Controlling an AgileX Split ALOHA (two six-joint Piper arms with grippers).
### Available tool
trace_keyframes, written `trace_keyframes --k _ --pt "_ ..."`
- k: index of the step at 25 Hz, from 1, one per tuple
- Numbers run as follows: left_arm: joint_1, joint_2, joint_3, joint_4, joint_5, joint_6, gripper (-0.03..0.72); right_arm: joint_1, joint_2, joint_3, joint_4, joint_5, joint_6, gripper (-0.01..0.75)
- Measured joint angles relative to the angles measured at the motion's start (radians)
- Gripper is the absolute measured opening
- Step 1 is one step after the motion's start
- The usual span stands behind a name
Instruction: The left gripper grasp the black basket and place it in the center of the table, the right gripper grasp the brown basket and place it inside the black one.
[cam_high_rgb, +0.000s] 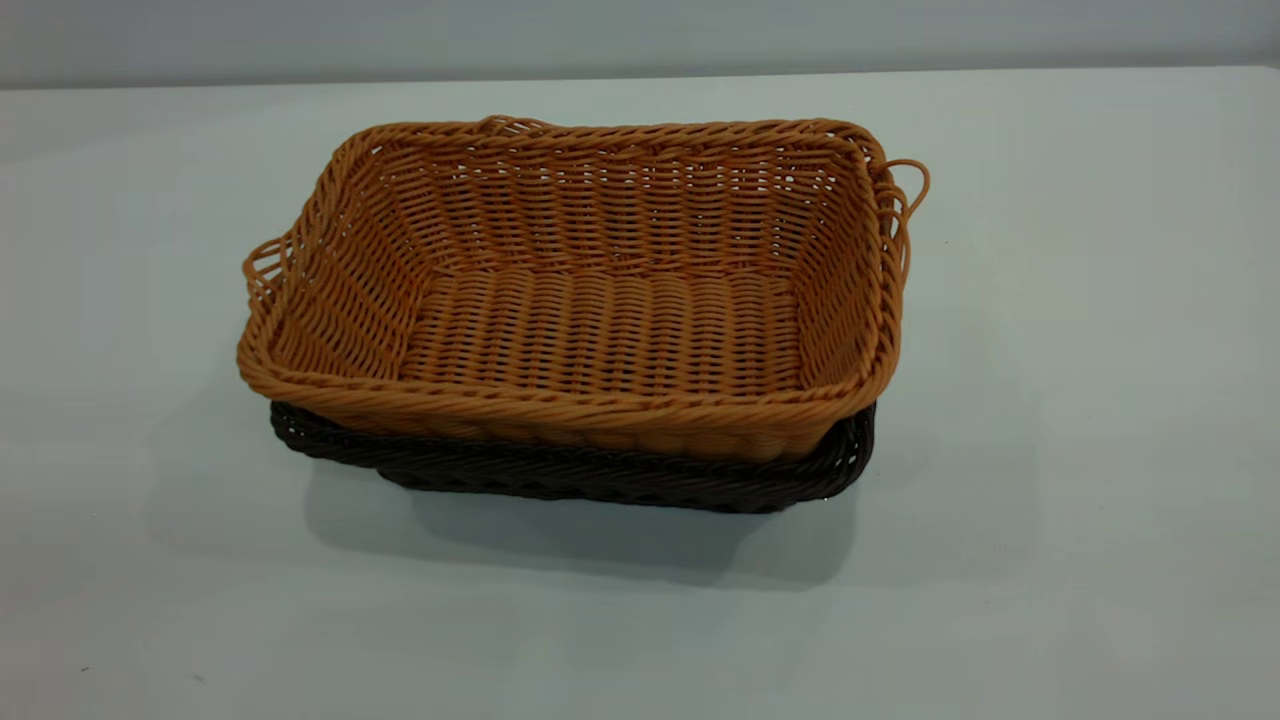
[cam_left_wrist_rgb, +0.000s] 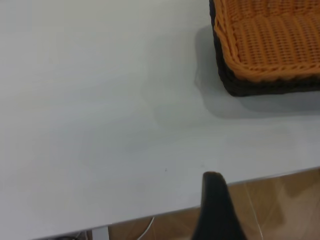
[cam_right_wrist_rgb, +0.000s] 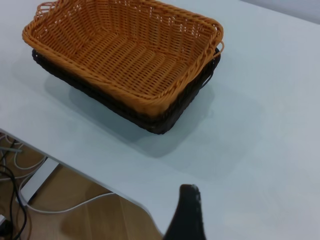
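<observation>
The brown basket sits nested inside the black basket in the middle of the table, tilted slightly, with the black rim showing below its near and right sides. Both also show in the right wrist view, the brown basket above the black basket, and in the left wrist view, the brown basket inside the black basket. Only a dark tip of my left gripper shows, near the table edge and far from the baskets. Only a dark tip of my right gripper shows, also apart from them. Neither gripper is in the exterior view.
The table edge runs close to the left gripper, with wooden floor beyond it. In the right wrist view the table edge has cables and floor below it.
</observation>
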Motion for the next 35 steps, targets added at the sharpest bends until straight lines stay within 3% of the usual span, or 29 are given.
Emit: trace_keyframes --k 35 --pt "0.0 -0.061 0.039 0.003 -0.031 0.015 0.446 0.0 0.0 0.0 0.019 0.0 0.0 0.575"
